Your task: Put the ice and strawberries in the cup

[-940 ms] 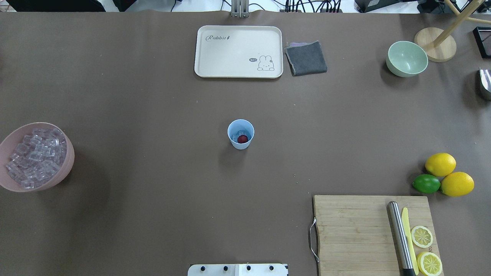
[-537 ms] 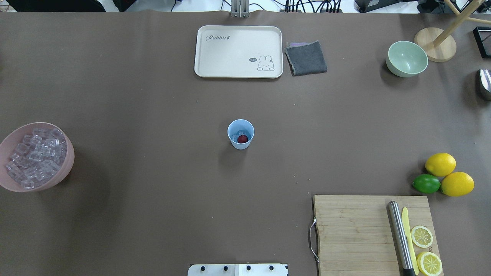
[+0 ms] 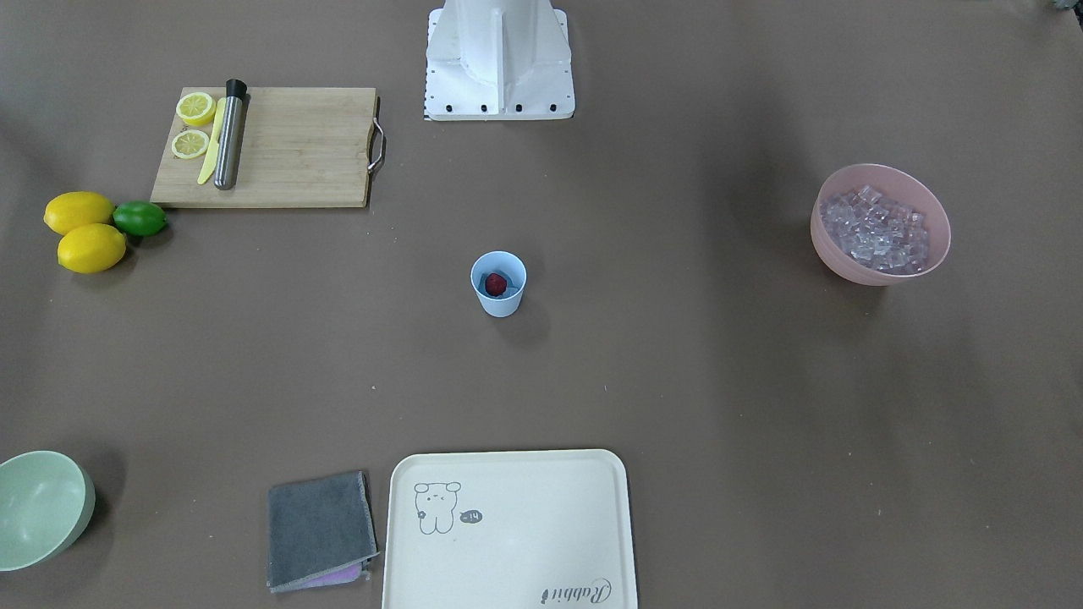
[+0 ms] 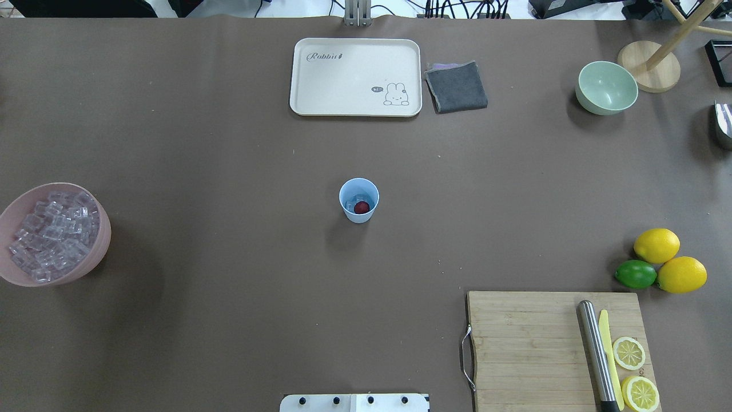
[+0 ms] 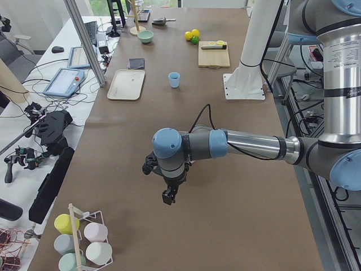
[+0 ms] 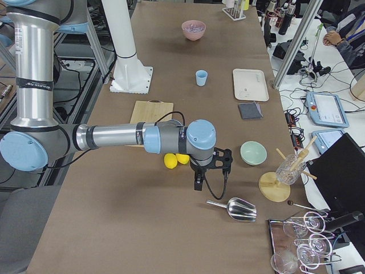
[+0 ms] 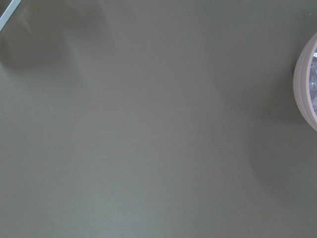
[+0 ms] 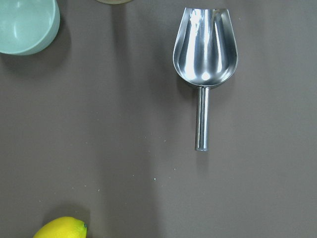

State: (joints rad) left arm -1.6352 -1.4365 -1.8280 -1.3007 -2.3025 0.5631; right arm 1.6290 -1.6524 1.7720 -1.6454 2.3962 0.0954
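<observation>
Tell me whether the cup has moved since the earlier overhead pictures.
No. In the overhead view the cup sits at the same spot as before, below the tray, with the strawberry inside.

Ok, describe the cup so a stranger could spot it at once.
On the brown table, look between the cream rabbit tray and the robot's base. The cup stands alone there: small, light blue, tapered, unlike the pink bowl and green bowl, with a strawberry inside.
</observation>
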